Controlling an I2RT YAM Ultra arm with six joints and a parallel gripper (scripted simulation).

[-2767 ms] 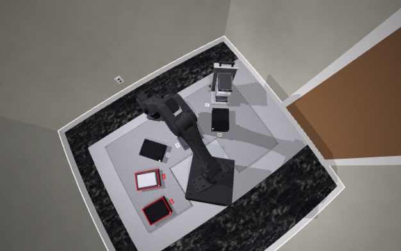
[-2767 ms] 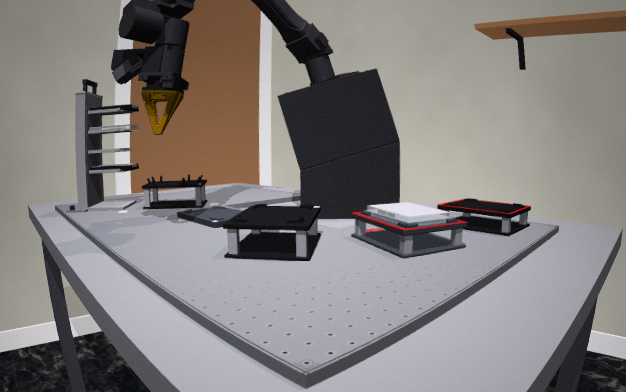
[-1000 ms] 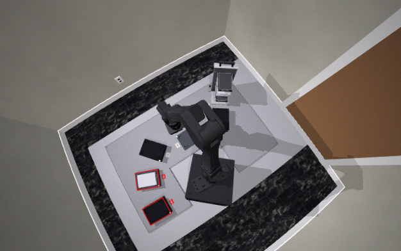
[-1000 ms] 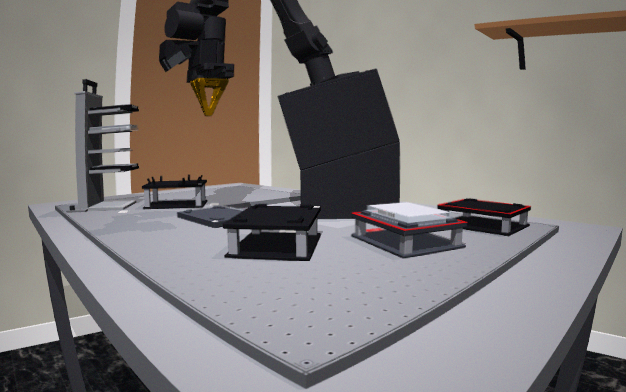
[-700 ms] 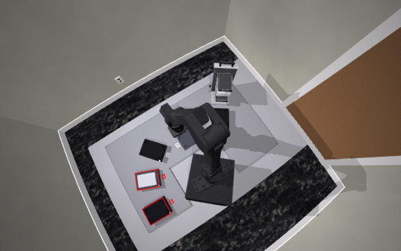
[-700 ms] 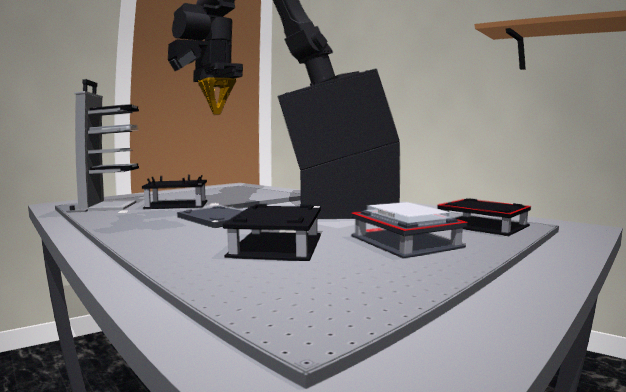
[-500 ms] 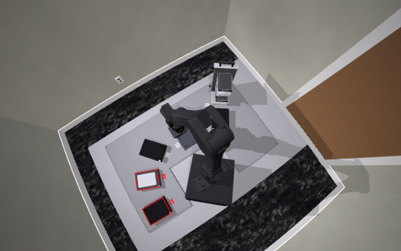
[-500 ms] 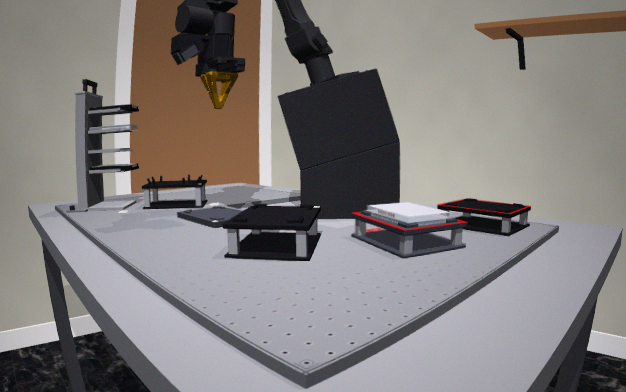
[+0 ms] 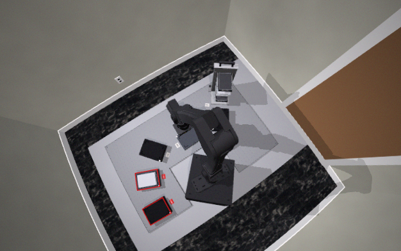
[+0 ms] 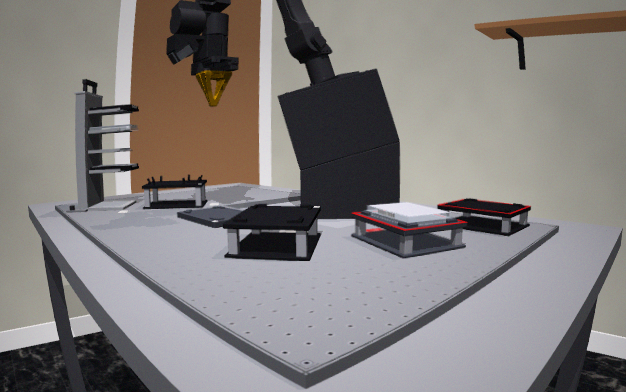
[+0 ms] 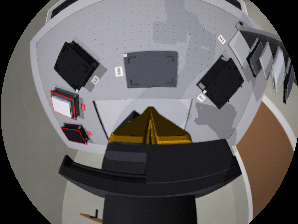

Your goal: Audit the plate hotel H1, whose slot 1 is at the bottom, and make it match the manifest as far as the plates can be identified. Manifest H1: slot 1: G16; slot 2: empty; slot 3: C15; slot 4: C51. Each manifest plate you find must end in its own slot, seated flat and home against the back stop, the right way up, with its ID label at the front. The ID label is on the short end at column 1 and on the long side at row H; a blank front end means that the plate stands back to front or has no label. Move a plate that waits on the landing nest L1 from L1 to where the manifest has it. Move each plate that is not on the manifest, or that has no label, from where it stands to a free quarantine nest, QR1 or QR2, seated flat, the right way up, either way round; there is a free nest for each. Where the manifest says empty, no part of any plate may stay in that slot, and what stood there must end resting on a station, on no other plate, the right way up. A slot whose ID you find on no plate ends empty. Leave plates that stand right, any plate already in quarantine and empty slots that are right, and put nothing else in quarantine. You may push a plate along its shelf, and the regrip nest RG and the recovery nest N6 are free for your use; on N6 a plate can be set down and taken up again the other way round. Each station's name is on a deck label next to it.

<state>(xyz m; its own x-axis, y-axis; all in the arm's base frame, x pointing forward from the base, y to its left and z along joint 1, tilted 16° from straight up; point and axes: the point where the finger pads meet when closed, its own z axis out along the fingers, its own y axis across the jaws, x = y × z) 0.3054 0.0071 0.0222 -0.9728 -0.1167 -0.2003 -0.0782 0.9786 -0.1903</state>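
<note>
Exterior view, near to far. Centre foreground: a black raised nest (image 10: 272, 217), nothing seated on it as far as I can tell. Right of it, a red-rimmed quarantine nest (image 10: 407, 226) carries a white plate (image 10: 407, 211); behind that, a 2nd red-rimmed nest (image 10: 483, 206) looks free. A low grey flat nest (image 10: 207, 216) lies left of centre, a pinned black nest (image 10: 174, 186) further back. Far left: the plate hotel (image 10: 82, 150), 4 shelves. Top and bottom shelves show dark plates, the 2 between look thin and bare, but labels are too small to read.

Gripper (image 10: 213, 90) hangs high in the upper left, well apart from everything, yellow fingers (image 10: 207, 85) pinched fully together, holding nothing.

Likely step: surveying or travelling toward the hotel. To do it well: get the wrist view square on the hotel's front so labels can be read before committing, spread the fingers before approaching any plate, and enter shelves level.
</note>
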